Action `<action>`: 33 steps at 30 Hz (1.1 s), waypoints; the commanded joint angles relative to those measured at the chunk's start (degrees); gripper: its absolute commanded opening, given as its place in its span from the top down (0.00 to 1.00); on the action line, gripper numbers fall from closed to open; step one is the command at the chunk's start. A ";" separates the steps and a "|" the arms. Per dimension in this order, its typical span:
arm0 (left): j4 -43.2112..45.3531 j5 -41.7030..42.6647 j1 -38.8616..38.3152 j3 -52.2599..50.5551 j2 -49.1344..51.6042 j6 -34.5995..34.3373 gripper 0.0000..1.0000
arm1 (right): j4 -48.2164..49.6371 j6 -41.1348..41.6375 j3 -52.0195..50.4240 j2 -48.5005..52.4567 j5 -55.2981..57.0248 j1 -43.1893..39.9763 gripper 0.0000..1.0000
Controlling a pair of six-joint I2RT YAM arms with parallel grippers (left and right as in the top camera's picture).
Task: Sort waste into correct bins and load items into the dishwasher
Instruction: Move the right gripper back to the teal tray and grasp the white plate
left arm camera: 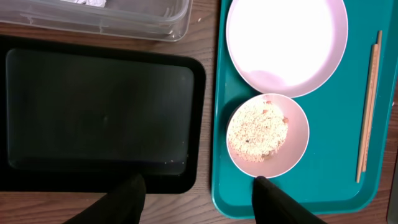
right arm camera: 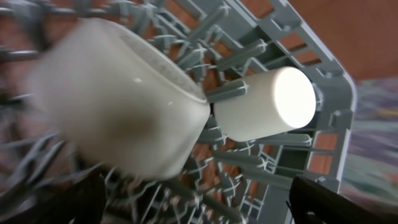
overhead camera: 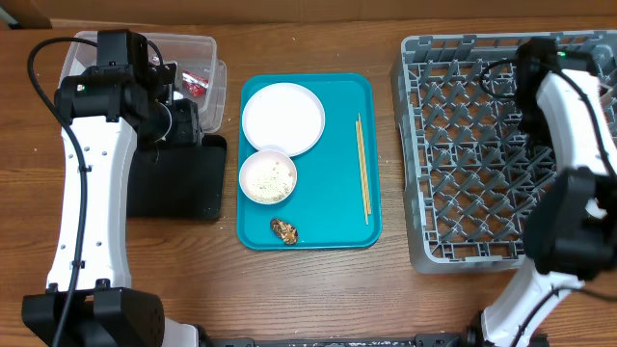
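Note:
The round white plate [overhead camera: 282, 118] [left arm camera: 286, 43], a small bowl of whitish rice [overhead camera: 268, 177] [left arm camera: 267, 134], the wooden chopsticks [overhead camera: 362, 169] [left arm camera: 368, 106] and a brown food scrap [overhead camera: 283, 229] lie on the teal tray [overhead camera: 337, 222]. The red wrapper [overhead camera: 196, 85] is in the clear tub [overhead camera: 207, 48]. My left gripper [left arm camera: 199, 190] is open and empty, above the gap between the black tray [left arm camera: 99, 106] and the teal tray. My right gripper [right arm camera: 199, 202] is open and empty over the grey dish rack [overhead camera: 463, 145], where a white bowl [right arm camera: 118, 106] and a white cup [right arm camera: 267, 102] lie among the pegs.
The left arm [overhead camera: 92, 164] covers part of the clear tub and the black tray [overhead camera: 183, 183]. The right arm [overhead camera: 569, 125] reaches over the rack's far right side. Bare wooden table [overhead camera: 318, 289] lies in front of the trays.

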 commanded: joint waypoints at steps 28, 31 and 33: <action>0.02 0.28 -0.17 0.74 -0.37 -0.52 0.32 | 28.33 -24.11 1.27 0.44 -50.42 36.33 0.09; 0.04 0.28 -0.17 0.74 -0.37 -0.52 0.31 | 29.94 -19.06 1.27 4.63 -47.34 37.70 0.10; 0.04 0.28 -0.17 0.74 -0.37 -0.52 0.31 | 30.95 -16.68 1.27 6.84 -46.27 38.05 0.11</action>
